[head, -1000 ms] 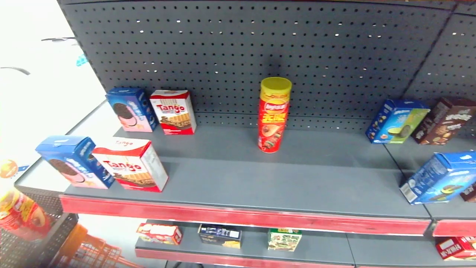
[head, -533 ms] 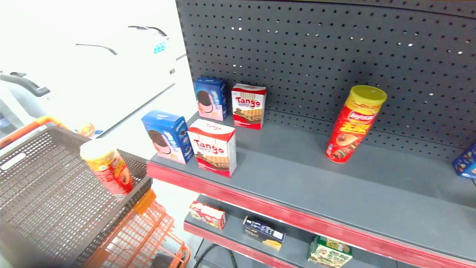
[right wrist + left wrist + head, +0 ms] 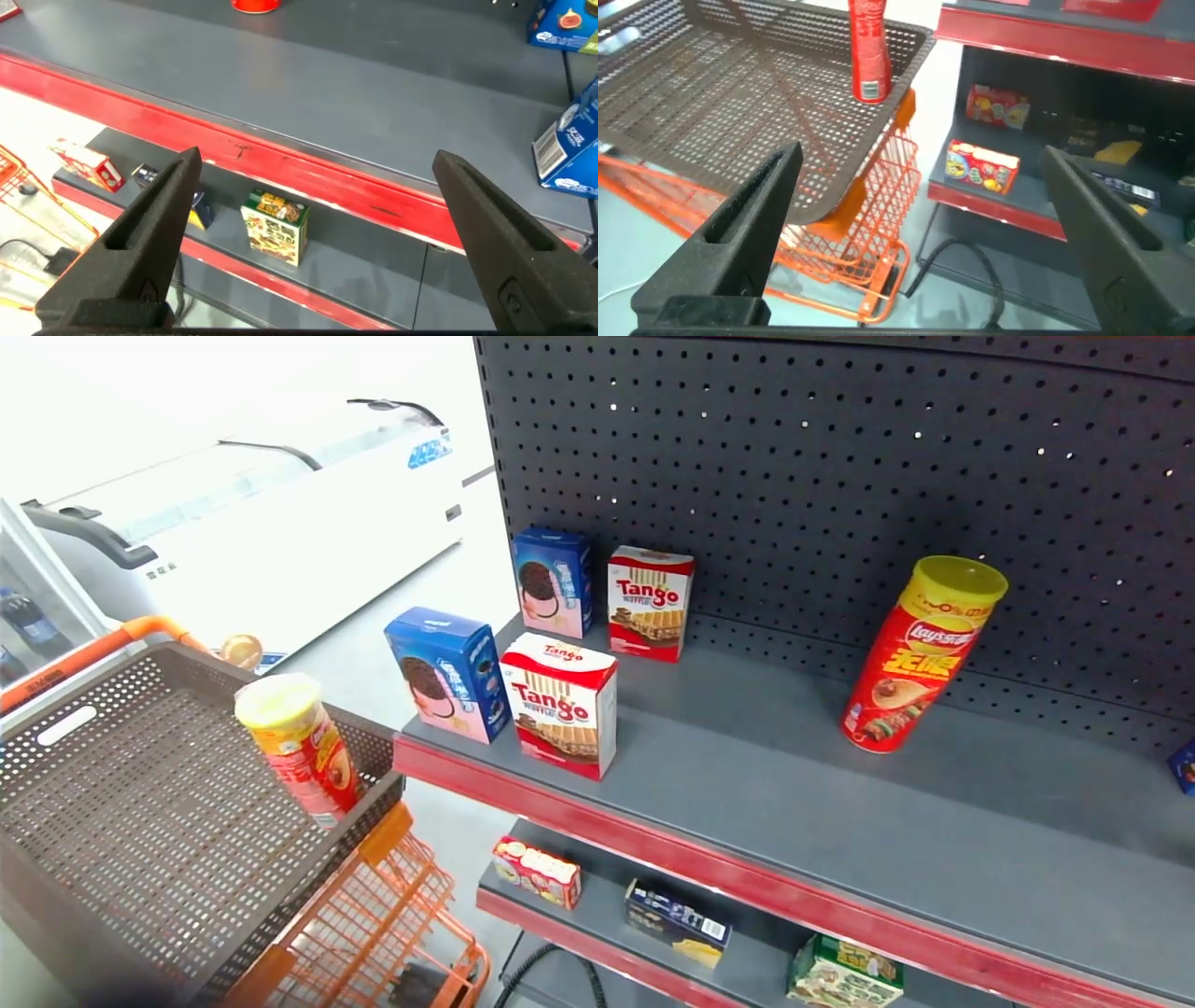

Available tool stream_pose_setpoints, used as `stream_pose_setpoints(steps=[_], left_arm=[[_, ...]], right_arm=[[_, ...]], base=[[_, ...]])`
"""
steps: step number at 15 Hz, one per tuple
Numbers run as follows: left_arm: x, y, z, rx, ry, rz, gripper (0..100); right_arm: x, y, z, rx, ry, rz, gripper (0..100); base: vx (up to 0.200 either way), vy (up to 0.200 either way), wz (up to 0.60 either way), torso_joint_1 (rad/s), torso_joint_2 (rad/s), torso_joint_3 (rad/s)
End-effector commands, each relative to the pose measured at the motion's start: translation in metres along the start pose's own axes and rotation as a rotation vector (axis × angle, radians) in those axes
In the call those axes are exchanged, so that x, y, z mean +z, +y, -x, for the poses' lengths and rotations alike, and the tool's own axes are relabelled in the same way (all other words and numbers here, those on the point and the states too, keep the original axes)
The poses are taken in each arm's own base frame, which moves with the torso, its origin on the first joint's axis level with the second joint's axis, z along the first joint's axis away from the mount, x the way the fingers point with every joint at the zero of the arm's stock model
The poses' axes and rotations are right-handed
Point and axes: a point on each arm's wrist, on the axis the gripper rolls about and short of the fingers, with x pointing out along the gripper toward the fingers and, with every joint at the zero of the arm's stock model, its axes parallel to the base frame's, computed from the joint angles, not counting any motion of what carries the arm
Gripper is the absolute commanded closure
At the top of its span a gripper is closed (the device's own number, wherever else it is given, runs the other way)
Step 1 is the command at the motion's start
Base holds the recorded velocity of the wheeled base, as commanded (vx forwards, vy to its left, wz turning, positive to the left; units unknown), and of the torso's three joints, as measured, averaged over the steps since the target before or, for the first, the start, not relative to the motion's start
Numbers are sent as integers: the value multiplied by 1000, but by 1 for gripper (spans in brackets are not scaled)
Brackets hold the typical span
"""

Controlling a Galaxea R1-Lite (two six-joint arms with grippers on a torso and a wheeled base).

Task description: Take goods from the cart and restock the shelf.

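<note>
Chip can waiting upright in the cart, both grippers holding nothing.

The red chip can point(image 3: 299, 747) with a yellow lid stands in the cart basket point(image 3: 140, 803), against the corner nearest the shelf point(image 3: 747, 803), at 8 o'clock in the head view. A second can point(image 3: 924, 653) stands on the shelf at 2 o'clock, near the pegboard. A blue cookie box point(image 3: 446, 672) and a wafer box point(image 3: 560, 705) sit side by side at the shelf's front edge. The left gripper point(image 3: 920, 168) and the right gripper point(image 3: 318, 163) each have their fingers spread wide apart.
</note>
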Motion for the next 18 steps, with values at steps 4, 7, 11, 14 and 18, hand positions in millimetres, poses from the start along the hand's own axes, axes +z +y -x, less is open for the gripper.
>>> stream_pose_setpoints(steps=[4, 7, 11, 14, 18], left_arm=[[38, 2, 33, 31, 117, -16, 0], [44, 2, 35, 8, 92, -45, 0], [54, 1, 29, -46, 30, -16, 0], [84, 0, -37, -67, 108, 6, 0], [87, -3, -87, -32, 234, -9, 0]], right_arm=[[0, 0, 0, 0, 1, 1, 0], [0, 0, 0, 0, 1, 1, 0], [0, 0, 0, 0, 1, 1, 0], [0, 0, 0, 0, 1, 1, 0], [0, 0, 0, 0, 1, 1, 0]], base=[[0, 0, 0, 0, 0, 0], [0, 0, 0, 0, 0, 0], [0, 0, 0, 0, 0, 0], [0, 0, 0, 0, 0, 0], [0, 0, 0, 0, 0, 0]])
